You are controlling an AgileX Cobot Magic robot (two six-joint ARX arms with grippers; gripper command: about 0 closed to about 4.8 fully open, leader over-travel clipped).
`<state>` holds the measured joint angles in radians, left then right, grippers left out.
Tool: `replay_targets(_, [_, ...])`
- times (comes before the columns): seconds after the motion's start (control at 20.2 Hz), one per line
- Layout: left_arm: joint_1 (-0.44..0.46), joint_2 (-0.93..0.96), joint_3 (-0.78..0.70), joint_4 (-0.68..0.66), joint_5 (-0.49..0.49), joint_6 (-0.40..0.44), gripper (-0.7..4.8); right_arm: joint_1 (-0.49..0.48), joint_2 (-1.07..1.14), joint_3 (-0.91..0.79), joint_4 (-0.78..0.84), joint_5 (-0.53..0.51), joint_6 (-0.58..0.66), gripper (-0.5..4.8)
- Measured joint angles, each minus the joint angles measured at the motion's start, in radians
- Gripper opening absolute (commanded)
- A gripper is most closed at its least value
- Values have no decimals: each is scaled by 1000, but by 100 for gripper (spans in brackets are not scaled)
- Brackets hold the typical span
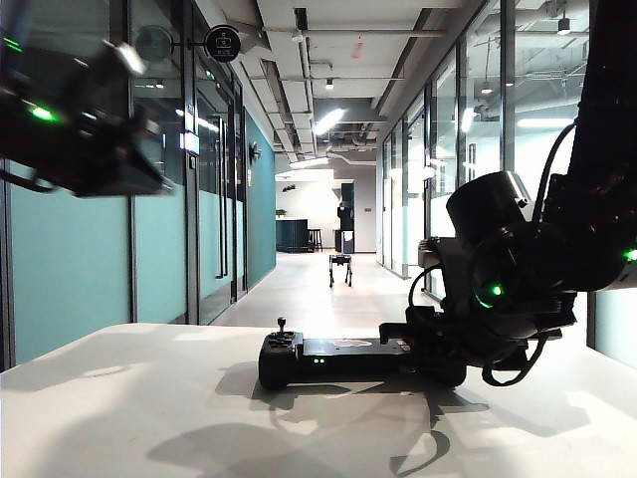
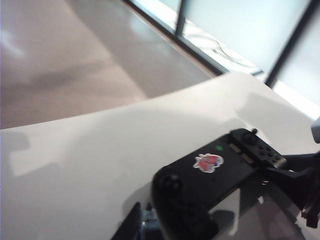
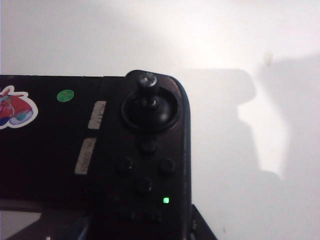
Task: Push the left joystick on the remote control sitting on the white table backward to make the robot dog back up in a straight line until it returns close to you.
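The black remote control point(image 1: 338, 357) lies on the white table point(image 1: 149, 398). Its left joystick point(image 1: 282, 327) stands upright on the left lobe, and nothing touches it. My right gripper point(image 1: 430, 351) is shut on the right lobe, one finger on each side point(image 3: 140, 227). The left arm point(image 1: 80, 139) hangs high at the left. In the left wrist view my left gripper point(image 2: 143, 220) is shut, and it is held high above the table, well away from the left lobe and the left joystick point(image 2: 172, 184). The robot dog point(image 1: 340, 269) stands far down the corridor.
The right lobe's own stick point(image 3: 147, 85) and buttons sit beside a green light point(image 3: 166, 200). A reddish sticker point(image 2: 208, 161) marks the controller's middle panel. Glass walls point(image 1: 90, 269) line the corridor. The table's far edge point(image 2: 125, 107) drops to the floor.
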<state>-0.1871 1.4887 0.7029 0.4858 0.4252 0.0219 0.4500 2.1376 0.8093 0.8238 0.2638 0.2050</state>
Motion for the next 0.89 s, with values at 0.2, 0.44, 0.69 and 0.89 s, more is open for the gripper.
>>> replay_targets(0.2, [-6, 112, 79, -12, 43, 4, -6, 0, 0, 0, 0, 2, 0, 198])
replay_targets(0.44, [-6, 256, 183, -15, 87, 24, -6, 0, 0, 0, 0, 2, 0, 198])
replay_targets(0.69, [-21, 422, 282, -19, 88, 58, -6, 0, 0, 0, 0, 3, 0, 198])
replay_targets(0.89, [-58, 542, 381, -27, 90, 79, -6, 0, 0, 0, 0, 3, 0, 198])
